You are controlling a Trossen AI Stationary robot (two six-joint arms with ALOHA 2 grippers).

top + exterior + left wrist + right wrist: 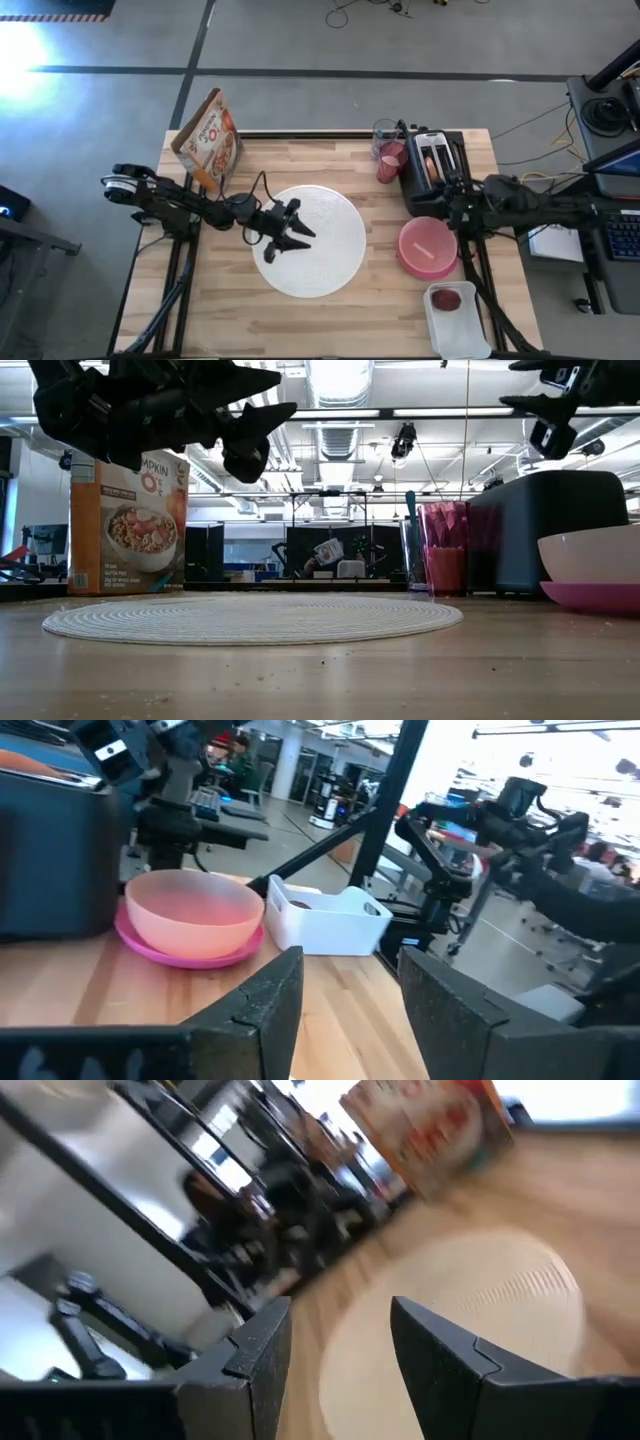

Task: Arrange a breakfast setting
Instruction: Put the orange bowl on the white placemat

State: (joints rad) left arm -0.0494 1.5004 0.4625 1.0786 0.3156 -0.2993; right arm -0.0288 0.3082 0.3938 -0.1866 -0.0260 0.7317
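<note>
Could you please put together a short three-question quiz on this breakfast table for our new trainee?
1. True or false: the peach bowl sits on the magenta plate.
2. Which tool hangs over the white round disc? A) left tool B) right tool
3. Fill in: the small red fruit lies in the white ____.

Key
1. True; the left wrist view shows the bowl resting on the plate.
2. A; it is above the disc, holding nothing, while the right tool is beside the black toaster.
3. Tray.
</note>
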